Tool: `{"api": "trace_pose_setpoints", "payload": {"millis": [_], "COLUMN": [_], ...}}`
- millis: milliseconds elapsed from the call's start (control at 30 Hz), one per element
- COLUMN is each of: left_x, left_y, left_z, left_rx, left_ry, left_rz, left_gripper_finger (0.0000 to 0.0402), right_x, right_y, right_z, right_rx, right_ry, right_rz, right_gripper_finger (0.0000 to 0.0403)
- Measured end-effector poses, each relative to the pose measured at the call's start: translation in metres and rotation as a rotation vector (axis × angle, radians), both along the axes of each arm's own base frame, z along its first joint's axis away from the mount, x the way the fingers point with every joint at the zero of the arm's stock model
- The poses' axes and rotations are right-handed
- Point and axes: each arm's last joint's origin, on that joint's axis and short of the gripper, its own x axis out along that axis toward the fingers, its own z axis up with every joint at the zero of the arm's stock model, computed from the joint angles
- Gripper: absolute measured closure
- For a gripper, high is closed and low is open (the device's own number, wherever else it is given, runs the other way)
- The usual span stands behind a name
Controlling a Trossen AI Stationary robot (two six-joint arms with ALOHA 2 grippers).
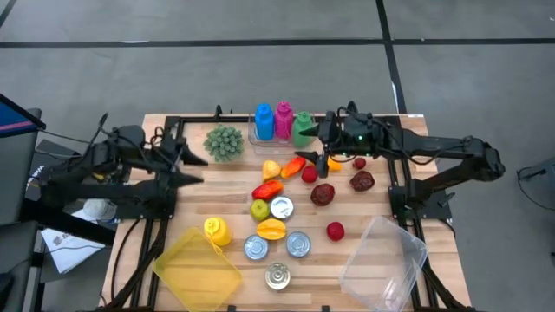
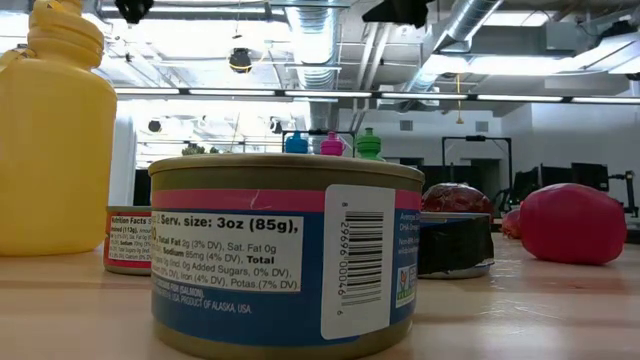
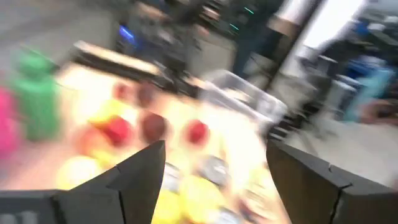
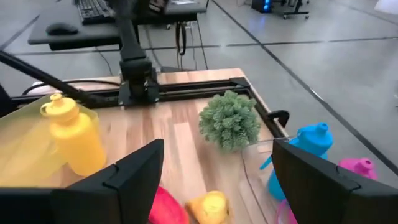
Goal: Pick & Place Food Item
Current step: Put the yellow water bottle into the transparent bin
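Toy food lies mid-table: a yellow piece (image 1: 271, 169), an orange piece (image 1: 295, 165), a red pepper (image 1: 267, 188), a green apple (image 1: 259, 209), dark red pieces (image 1: 323, 194) and a red ball (image 1: 335, 230). My right gripper (image 1: 309, 158) hangs open above the orange and red pieces, touching nothing. Its wrist view shows the part-open fingers (image 4: 217, 149) with the yellow piece (image 4: 210, 205) below them. My left gripper (image 1: 195, 169) moves open at the table's left side, beside the green bush (image 1: 224, 142). Its own view is blurred (image 3: 214, 149).
Blue (image 1: 264, 121), pink (image 1: 284, 120) and green (image 1: 303, 128) bottles stand at the far edge in a clear tray. Several cans (image 1: 297, 243) and a yellow bottle (image 1: 217, 230) stand nearer. A yellow lid (image 1: 198, 267) and a clear container (image 1: 381, 260) lie at the near edge.
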Motion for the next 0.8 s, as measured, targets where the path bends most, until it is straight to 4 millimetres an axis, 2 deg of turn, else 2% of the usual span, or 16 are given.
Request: {"api": "trace_pose_setpoints", "payload": {"millis": [133, 400, 600, 800], "left_x": [0.007, 0.032, 0.038, 0.041], "left_y": [-0.016, -0.056, -0.074, -0.078], "left_z": [0.007, -0.01, -0.028, -0.031], "left_rx": [-0.009, 0.026, 0.132, 0.175], "left_ry": [0.028, 0.191, 0.343, 0.357], "left_rz": [-0.116, -0.337, -0.35, -0.321], "left_gripper_finger": [0.0156, 0.0195, 0.0215, 0.0222], "right_x": [0.006, 0.009, 0.009, 0.009], "right_y": [0.002, 0.003, 0.003, 0.002], "right_z": [-0.006, -0.011, -0.009, -0.009], "right_rx": [0.011, 0.046, 0.045, 0.046], "right_ry": [0.023, 0.043, 0.031, 0.031], "right_rz": [0.006, -0.003, -0.004, -0.005], "right_gripper_finger": [0.0112, 0.0112, 0.0112, 0.0112]}}
